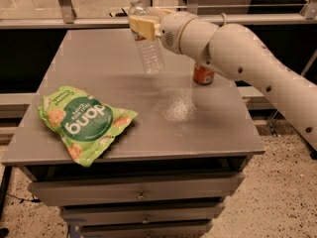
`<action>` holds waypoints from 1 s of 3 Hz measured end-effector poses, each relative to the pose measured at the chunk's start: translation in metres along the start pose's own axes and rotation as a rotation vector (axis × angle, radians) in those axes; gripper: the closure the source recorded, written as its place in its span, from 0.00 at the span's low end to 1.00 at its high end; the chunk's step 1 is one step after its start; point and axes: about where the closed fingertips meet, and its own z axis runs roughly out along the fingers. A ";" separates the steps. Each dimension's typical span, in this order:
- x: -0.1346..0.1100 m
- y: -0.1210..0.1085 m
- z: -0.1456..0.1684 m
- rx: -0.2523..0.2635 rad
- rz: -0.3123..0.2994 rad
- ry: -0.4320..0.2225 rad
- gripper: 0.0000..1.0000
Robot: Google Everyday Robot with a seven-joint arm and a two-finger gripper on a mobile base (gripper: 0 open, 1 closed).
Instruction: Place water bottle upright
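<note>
The water bottle [148, 51] is a small clear ribbed bottle with a white cap. It hangs in the air above the back middle of the grey table [99, 83], nearly upright and tilted slightly, cap up. My gripper [142, 27] is shut on its upper part, around the label band, with tan fingers [141, 28] on either side. The bottle's base is clear of the tabletop. The white arm reaches in from the right.
An orange-red soda can [203, 76] stands behind the arm at the back right. A green snack bag [81, 123] lies at the front left. The table has drawers [138, 195] below its front edge. A railing runs behind the table.
</note>
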 end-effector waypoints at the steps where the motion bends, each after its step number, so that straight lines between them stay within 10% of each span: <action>1: -0.005 0.009 -0.012 -0.022 0.016 -0.049 1.00; 3: 0.006 0.010 -0.049 -0.084 0.045 -0.091 1.00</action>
